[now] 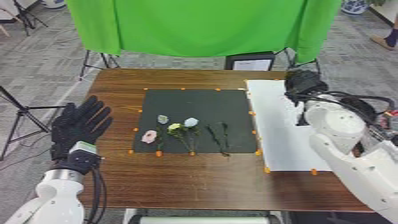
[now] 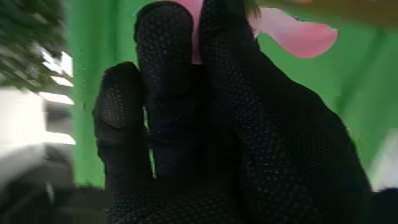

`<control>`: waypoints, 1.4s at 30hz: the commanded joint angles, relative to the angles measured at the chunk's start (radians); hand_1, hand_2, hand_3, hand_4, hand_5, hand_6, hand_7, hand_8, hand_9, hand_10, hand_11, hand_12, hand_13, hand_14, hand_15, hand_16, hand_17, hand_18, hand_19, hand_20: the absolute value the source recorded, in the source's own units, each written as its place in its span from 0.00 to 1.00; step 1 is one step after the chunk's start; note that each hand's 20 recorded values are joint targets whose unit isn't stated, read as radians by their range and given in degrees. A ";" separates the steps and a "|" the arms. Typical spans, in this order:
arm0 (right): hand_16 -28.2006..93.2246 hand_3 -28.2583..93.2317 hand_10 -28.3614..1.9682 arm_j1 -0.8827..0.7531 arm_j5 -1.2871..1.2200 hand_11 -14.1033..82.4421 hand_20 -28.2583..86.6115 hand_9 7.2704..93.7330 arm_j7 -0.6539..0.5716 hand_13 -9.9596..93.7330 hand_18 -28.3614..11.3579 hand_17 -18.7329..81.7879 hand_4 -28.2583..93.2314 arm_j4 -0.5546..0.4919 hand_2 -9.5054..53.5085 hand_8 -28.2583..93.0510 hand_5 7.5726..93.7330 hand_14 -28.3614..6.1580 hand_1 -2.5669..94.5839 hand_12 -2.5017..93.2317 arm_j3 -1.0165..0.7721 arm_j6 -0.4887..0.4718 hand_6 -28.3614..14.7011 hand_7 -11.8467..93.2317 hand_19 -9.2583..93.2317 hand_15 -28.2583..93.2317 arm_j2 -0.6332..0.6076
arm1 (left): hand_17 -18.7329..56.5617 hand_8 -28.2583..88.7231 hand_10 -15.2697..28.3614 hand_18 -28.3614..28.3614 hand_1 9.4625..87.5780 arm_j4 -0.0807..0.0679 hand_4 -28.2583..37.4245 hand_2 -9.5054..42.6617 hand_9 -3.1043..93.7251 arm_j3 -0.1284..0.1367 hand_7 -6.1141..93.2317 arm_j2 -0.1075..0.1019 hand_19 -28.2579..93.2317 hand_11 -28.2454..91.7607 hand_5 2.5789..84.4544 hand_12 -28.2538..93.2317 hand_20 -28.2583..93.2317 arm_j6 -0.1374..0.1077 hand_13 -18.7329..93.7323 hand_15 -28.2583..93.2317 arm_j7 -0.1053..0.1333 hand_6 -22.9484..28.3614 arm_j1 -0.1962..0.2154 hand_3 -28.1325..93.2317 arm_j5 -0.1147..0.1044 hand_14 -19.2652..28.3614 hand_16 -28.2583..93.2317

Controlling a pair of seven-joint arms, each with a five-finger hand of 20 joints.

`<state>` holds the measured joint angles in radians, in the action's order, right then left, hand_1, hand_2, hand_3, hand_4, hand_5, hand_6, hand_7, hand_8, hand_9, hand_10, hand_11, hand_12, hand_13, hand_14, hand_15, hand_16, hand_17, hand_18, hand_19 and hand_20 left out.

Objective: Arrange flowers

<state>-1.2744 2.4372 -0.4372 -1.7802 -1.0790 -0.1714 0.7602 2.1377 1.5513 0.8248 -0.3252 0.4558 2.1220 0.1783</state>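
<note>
1. Green curtain [image 1: 204, 27] up top, table [image 1: 191, 185] below.
2. Right hand [image 1: 305, 84], upper right: pinching pink flower [image 2: 306, 39].
3. Left hand [image 1: 78, 125], mid-left: fingers straight.
4. Other flowers [image 1: 174, 127] centre, on mat [image 1: 191, 102].
5. Probably light, easily crushed; grip stems, spare petals.

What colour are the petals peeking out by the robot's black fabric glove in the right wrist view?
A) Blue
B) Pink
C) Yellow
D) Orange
B: soft pink petals show right beside the robot's black-gloved right hand, in front of the green cloth.
</note>
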 commanded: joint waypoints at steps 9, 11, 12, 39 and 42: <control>0.62 0.78 0.70 0.089 0.026 0.24 0.59 0.93 -0.018 0.84 0.19 0.57 0.00 -0.011 0.00 0.25 0.80 0.69 0.67 0.47 0.202 -0.153 0.70 0.41 0.85 0.50 0.321 | 0.16 0.18 0.72 0.78 0.20 -0.016 0.00 0.45 0.43 -0.034 0.18 0.017 0.54 0.39 0.55 0.33 0.32 0.039 0.40 0.53 -0.054 0.65 -0.045 0.83 0.040 0.76 0.18; 0.62 0.77 0.70 0.082 0.020 0.24 0.59 0.92 -0.015 0.84 0.19 0.57 0.00 -0.009 0.00 0.25 0.79 0.69 0.67 0.46 0.212 -0.162 0.70 0.40 0.86 0.50 0.327 | 0.16 0.18 0.71 0.78 0.20 -0.016 0.00 0.45 0.43 -0.026 0.18 0.018 0.54 0.39 0.54 0.33 0.32 0.038 0.39 0.53 -0.064 0.65 -0.040 0.83 0.053 0.75 0.18; 0.62 0.77 0.69 0.081 0.036 0.24 0.59 0.92 -0.007 0.84 0.19 0.56 0.00 -0.004 0.00 0.25 0.79 0.69 0.67 0.46 0.219 -0.167 0.69 0.39 0.86 0.50 0.330 | 0.16 0.18 0.72 0.78 0.20 -0.015 0.00 0.45 0.42 -0.024 0.18 0.020 0.54 0.39 0.54 0.33 0.32 0.035 0.39 0.53 -0.063 0.65 -0.039 0.83 0.052 0.75 0.18; 0.57 0.78 0.50 0.071 0.031 0.25 0.56 0.60 0.009 0.75 0.18 0.52 0.00 -0.037 0.00 0.12 0.64 0.66 0.65 0.18 0.209 -0.400 0.67 0.32 0.84 0.51 0.347 | 0.16 0.18 0.73 0.79 0.20 -0.011 0.00 0.45 0.44 -0.010 0.19 0.020 0.54 0.42 0.55 0.35 0.32 0.034 0.40 0.53 -0.055 0.66 -0.023 0.83 0.014 0.76 0.18; 0.54 0.80 0.46 0.071 -0.009 0.24 0.56 0.56 -0.005 0.72 0.17 0.51 0.00 -0.059 0.00 0.12 0.60 0.62 0.61 0.17 0.182 -0.472 0.65 0.31 0.84 0.54 0.354 | 0.16 0.18 0.73 0.79 0.20 -0.013 0.00 0.45 0.44 -0.013 0.19 0.019 0.54 0.42 0.55 0.35 0.32 0.033 0.40 0.53 -0.052 0.66 -0.025 0.83 0.016 0.76 0.18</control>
<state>-1.2050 2.4630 -0.4311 -1.7965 -0.8513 -0.5149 1.1032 2.1235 1.5355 0.8408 -0.3019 0.4029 2.0898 0.1997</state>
